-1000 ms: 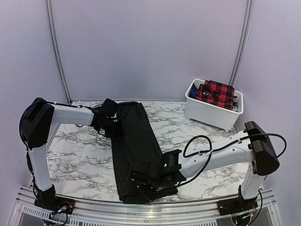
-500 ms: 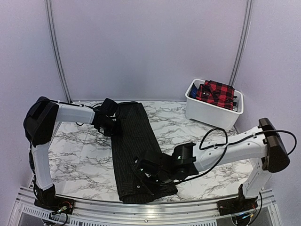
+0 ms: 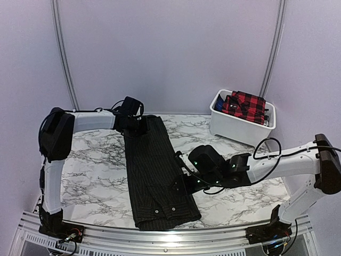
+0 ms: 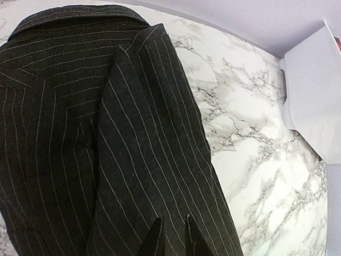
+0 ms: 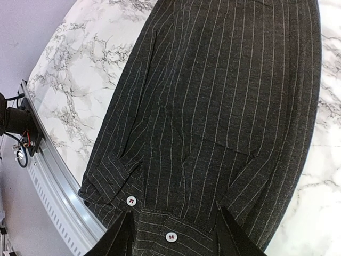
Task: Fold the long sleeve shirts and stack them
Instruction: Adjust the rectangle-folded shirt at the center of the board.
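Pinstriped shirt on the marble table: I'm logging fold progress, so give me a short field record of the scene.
shirt: black pinstriped shirt lying as a long narrow strip on the marble table, small buttons showing at its near end
left gripper: left gripper at the shirt's far end, fingers close together; grip unclear
right gripper: right gripper open, over the shirt's near half, holding nothing
bin: white bin at far right, red-and-black plaid shirt inside

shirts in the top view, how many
2: the black pinstriped shirt lying on the table, the red plaid shirt in the white bin; more may be hidden beneath it.
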`<state>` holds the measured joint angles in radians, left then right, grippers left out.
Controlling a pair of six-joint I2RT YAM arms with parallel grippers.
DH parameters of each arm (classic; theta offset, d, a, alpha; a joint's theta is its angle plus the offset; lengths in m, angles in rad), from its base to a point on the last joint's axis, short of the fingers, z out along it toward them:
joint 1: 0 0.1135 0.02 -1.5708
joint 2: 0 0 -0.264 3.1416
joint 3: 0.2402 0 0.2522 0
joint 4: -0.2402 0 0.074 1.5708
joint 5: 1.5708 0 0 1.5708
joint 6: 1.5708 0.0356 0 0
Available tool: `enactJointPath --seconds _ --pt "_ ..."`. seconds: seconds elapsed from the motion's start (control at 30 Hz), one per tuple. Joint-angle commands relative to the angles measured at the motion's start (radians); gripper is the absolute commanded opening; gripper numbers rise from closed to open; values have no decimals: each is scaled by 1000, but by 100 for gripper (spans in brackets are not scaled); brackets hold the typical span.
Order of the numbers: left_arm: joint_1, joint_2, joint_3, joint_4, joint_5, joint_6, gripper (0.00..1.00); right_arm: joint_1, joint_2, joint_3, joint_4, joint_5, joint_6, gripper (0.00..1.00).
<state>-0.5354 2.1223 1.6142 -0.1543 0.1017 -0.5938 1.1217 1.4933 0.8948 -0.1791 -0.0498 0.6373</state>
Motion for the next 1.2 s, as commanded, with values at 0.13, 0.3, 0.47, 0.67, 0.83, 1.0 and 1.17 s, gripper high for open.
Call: enactJointPath --seconds 0.13,0.3,0.47,0.67,0.83,1.0,1.17 --pt "98 275 213 -1 61 -6 14 -16 -43 -83 170 -76 77 45" --pt "122 315 274 0 87 -15 14 -16 -76 -138 171 -69 103 45" --pt "122 307 307 -1 145 9 17 -16 -61 -146 215 -84 103 45" --pt "119 203 269 -2 155 32 21 -59 -3 -75 234 -139 59 45" --pt "107 52 151 -1 144 36 23 -130 33 -104 287 -187 52 44" --pt "61 -96 -48 5 133 18 24 -191 56 -211 410 -267 86 44" --pt "-2 -282 -314 50 125 -36 24 -191 69 -307 472 -285 116 43"
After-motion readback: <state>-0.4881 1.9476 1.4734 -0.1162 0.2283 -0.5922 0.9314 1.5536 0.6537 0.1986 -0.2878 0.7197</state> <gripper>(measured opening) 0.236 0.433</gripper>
